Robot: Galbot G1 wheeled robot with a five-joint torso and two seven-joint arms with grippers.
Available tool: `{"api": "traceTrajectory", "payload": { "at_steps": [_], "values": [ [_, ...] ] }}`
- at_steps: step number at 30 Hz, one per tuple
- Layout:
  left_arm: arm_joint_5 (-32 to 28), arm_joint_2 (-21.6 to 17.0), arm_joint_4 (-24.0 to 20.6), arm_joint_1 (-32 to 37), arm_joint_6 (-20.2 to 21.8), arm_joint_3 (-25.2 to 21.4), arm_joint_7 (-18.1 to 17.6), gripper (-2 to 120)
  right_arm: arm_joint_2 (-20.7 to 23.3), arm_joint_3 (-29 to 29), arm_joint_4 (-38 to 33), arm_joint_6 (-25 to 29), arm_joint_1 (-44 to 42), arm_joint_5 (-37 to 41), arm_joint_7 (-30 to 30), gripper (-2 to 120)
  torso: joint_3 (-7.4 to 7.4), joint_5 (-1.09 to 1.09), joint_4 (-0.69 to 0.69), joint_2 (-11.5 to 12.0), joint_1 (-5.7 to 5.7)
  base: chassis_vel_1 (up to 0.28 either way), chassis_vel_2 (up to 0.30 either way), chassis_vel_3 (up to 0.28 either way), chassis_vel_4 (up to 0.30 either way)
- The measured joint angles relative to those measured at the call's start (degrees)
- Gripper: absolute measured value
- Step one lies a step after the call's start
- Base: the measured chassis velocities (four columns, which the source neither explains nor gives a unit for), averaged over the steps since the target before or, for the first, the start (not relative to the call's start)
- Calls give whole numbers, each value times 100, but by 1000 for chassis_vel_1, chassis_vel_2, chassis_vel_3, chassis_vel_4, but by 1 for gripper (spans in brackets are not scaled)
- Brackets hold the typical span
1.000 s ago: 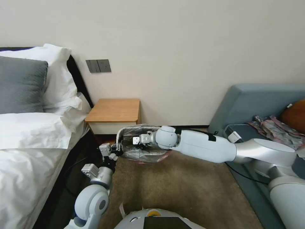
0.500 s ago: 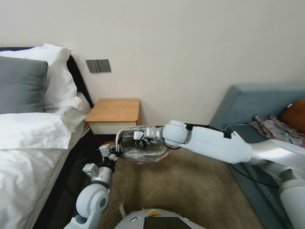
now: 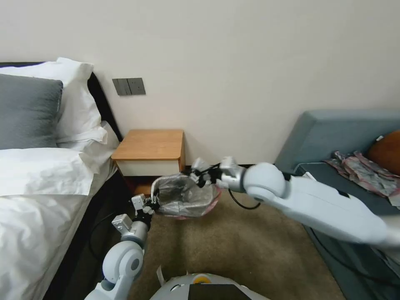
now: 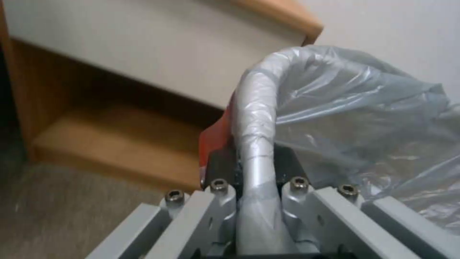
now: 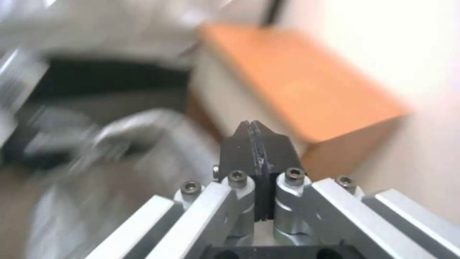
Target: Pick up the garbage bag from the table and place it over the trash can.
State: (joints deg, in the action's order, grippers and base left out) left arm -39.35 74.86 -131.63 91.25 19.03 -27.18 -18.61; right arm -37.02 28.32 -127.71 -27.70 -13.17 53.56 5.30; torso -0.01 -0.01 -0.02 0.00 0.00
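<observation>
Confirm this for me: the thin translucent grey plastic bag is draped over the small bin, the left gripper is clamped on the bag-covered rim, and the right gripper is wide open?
Not quite. The right gripper is shut, pads pressed together with nothing between them, per the right wrist view. The rest holds: the garbage bag lines the trash can, and the left gripper is clamped on its bag-covered rim.

Both arms wear smooth white shells with rounded silver-grey joints; a thin black cable loops under the right forearm. The left gripper [image 4: 256,169] has pale grey metal linkage bars fastened by dark hex-socket screws and ends in black pads [image 4: 218,167]. The right gripper [image 5: 256,144] looks built the same, though its picture is blurred. The base top is white, with a small yellow mark.
</observation>
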Motion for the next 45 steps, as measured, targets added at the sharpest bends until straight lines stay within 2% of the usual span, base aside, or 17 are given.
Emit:
{"api": "traceTrajectory", "payload": {
  "at_steps": [1,3,5,7,8,13,14,17,19,20,23,25,27,29,32,38,45],
  "values": [
    [0,0,0,0,0,0,0,5,0,0,0,0,0,0,0,0,0,0,0,0,0,0,0,0,0],
    [-100,-18,-29,92,99,19,-135,5,34,-821,-79,206,-947,-19,424,0,0,3,4,0,0,0,0,0,0],
    [-207,-12,-30,185,165,43,-262,5,-12,-1395,-90,399,-1865,-459,565,7,0,3,-3,0,0,0,0,0,0],
    [-215,12,-34,242,173,42,-300,5,-61,-1503,-56,548,-2126,-709,611,11,0,3,-3,0,0,0,0,0,0],
    [-216,43,-30,302,177,45,-350,5,-189,-1693,-10,771,-2600,-1160,691,17,0,3,8,0,0,0,0,0,0],
    [-228,-20,161,282,222,130,-399,5,-504,-2315,-2,1281,-4114,-2103,1140,35,0,2,-2,0,0,0,0,0,0],
    [-228,-20,161,282,222,130,-399,5,-504,-2315,-2,1281,-4114,-2103,1140,35,0,2,-2,0,0,0,0,0,0],
    [-238,-130,309,352,250,232,-370,5,-900,-3022,84,1524,-4933,-2650,1161,50,0,1,2,0,0,0,0,0,0],
    [-238,-132,312,355,250,235,-367,5,-914,-3043,85,1528,-4953,-2662,1161,50,0,1,3,0,0,0,0,0,0],
    [-224,-181,382,391,251,301,-342,5,-1231,-3423,97,1607,-5383,-2901,1153,60,0,-1,4,0,0,0,0,0,0],
    [-212,-211,426,408,252,362,-335,5,-1507,-3730,97,1651,-5767,-3092,1110,67,0,2,2,0,0,0,0,0,0],
    [-207,-238,463,446,252,452,-332,5,-1866,-4060,59,1768,-6311,-3375,1069,80,0,2,0,0,0,0,0,0,0],
    [-199,-240,484,470,252,497,-331,5,-2000,-4176,29,1830,-6503,-3483,1048,83,0,1,1,0,0,0,0,0,0],
    [-133,-239,539,499,232,580,-331,5,-2242,-4383,-47,1886,-6785,-3623,1013,94,0,0,1,0,0,0,0,0,0],
    [-76,-227,603,498,212,643,-328,5,-2464,-4523,-98,1924,-6966,-3725,1006,99,0,1,2,0,0,0,0,0,0],
    [40,-193,749,465,168,746,-314,5,-2805,-4728,-141,2067,-7281,-3974,966,100,0,1,2,0,0,0,0,0,0],
    [114,-121,800,434,144,853,-327,5,-2887,-4862,-173,2154,-7438,-4092,905,100,0,1,2,0,0,0,0,0,0]
  ]
}}
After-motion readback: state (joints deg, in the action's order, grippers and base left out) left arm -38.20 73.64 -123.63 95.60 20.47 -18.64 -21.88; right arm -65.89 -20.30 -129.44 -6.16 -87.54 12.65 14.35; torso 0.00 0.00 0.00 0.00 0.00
